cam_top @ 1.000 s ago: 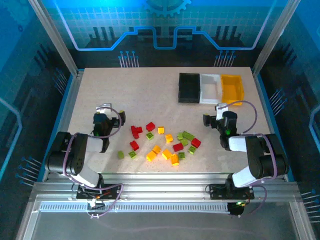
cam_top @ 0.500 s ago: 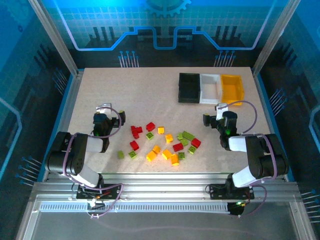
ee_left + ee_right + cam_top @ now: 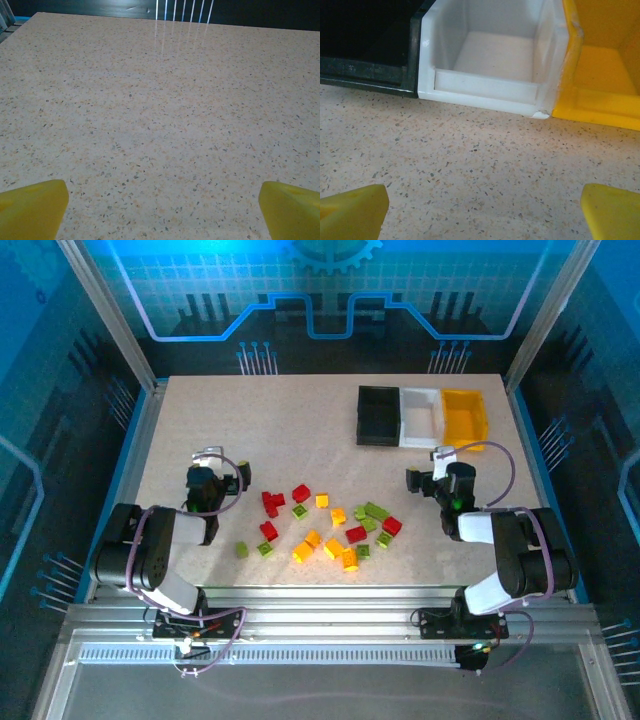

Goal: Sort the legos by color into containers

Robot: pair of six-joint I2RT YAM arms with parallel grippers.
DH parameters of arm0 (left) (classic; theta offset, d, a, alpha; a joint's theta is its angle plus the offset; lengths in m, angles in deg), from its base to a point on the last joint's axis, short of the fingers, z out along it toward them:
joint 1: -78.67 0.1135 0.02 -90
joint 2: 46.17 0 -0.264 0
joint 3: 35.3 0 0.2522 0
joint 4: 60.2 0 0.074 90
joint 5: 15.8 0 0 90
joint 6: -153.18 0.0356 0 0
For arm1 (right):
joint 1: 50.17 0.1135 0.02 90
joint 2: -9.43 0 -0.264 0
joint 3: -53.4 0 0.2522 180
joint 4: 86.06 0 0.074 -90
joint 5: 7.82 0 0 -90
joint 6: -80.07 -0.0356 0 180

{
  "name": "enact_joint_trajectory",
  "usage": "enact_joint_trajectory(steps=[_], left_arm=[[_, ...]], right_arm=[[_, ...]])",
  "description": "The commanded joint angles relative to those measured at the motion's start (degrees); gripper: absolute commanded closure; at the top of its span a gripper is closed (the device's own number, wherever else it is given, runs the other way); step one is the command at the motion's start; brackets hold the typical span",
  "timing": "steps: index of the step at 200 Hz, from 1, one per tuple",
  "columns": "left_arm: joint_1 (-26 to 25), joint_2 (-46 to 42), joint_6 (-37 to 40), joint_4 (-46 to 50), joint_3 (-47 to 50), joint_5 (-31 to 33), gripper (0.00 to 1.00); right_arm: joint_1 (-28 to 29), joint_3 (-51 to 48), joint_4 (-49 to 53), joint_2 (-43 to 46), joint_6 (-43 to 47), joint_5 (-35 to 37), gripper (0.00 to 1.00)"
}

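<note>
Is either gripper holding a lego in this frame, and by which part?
Nothing is held: the left gripper and right gripper are both open and empty; the legos lie on the table.

Speckled beige tabletop [image 3: 300, 430], blue trim at the side edges. Teal back wall panel [image 3: 200, 285] with grid pattern, gear graphic, glowing blue outline. Silver frame posts [image 3: 105, 310] slant up both sides. Aluminium rails [image 3: 320, 625] along near edge. Blue-tinted lighting.

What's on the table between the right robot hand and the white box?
Nothing: in the right wrist view, just bare speckled table separates the right gripper from the white bin.
</note>
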Motion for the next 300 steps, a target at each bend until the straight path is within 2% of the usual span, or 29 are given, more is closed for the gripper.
enact_joint_trajectory(steps=[1,15,31,56,87,106,113,121,135,153,164,176,188,196,200,208,219,234,250,267,275,300], left_arm=[[-0.34,-2.37,1.57,0.13,-0.42,1.07,0.01],[-1.29,-5.89,1.96,2.28,-0.08,3.14,0.01],[-1.38,-7.44,1.81,3.42,0.01,3.69,0.01],[-1.38,-8.75,0.73,7.67,-1.80,7.11,0.01],[-1.32,-8.71,-0.09,20.48,-9.08,9.30,0.01],[-1.52,-6.53,-3.61,29.46,-15.64,18.76,0.01],[-1.51,-6.21,-6.61,32.64,-18.02,24.07,0.01],[-1.56,-6.60,-12.19,37.53,-20.53,29.50,0.01],[-1.29,-8.95,-19.03,42.24,-22.48,32.75,0.01],[-1.29,-14.14,-18.49,37.22,-19.93,27.80,0.01],[-1.29,-17.44,-17.43,31.27,-16.94,24.00,0.01],[-1.06,-20.45,-22.17,29.25,-14.97,23.78,0.01],[-0.11,-23.06,-32.76,36.16,-15.76,24.93,0.01],[1.44,-24.05,-36.29,40.78,-17.38,21.65,0.01],[2.11,-24.20,-35.79,42.32,-18.37,19.11,0.01],[2.85,-24.07,-33.35,44.96,-20.48,15.09,0.01],[2.85,-23.23,-33.19,49.36,-23.48,13.74,0.01],[2.89,-22.77,-32.21,48.67,-24.14,9.34,0.01],[2.76,-23.00,-35.76,48.37,-23.80,7.37,0.01],[2.58,-22.24,-37.25,50.28,-25.08,4.97,0.01],[2.10,-21.94,-38.18,53.45,-26.66,4.98,0.01],[1.08,-19.35,-38.94,66.43,-34.17,3.70,0.01]], right_arm=[[-0.48,3.45,4.17,2.76,-0.46,1.76,0.00],[0.05,9.24,16.50,4.30,-2.17,5.10,0.00],[0.02,12.88,23.62,3.09,-5.06,5.31,0.00],[0.98,11.30,23.76,4.70,-9.62,9.27,0.00],[1.18,10.40,25.33,8.20,-12.36,17.60,0.00],[-0.11,14.04,34.02,7.73,-18.68,25.13,0.00],[-1.14,14.86,35.57,7.79,-19.98,23.84,0.00],[-2.32,14.61,34.56,7.97,-19.10,18.67,0.00],[-2.50,15.08,34.23,8.61,-18.05,15.34,0.00],[-3.29,15.97,36.84,12.84,-23.31,15.14,0.00],[-2.84,16.54,37.09,14.79,-22.90,18.83,0.00],[-3.39,16.08,34.89,15.80,-25.07,22.19,0.00],[-7.17,17.04,37.74,15.34,-35.77,19.66,0.00],[-10.84,19.84,46.96,13.96,-48.40,16.67,0.00],[-12.61,20.51,48.66,12.87,-50.90,14.10,0.00],[-16.04,19.85,44.00,11.11,-49.45,4.65,0.00],[-16.30,19.30,38.88,9.66,-46.24,-0.15,0.00],[-12.26,23.93,43.27,8.21,-37.73,3.56,0.00],[-7.81,33.89,53.15,3.56,-29.97,5.03,0.00],[-5.83,44.95,63.62,-4.82,-26.47,5.18,0.07],[-5.33,49.28,66.98,-8.31,-25.92,5.14,0.10],[-5.17,58.04,69.88,-16.01,-25.03,2.84,0.11]])
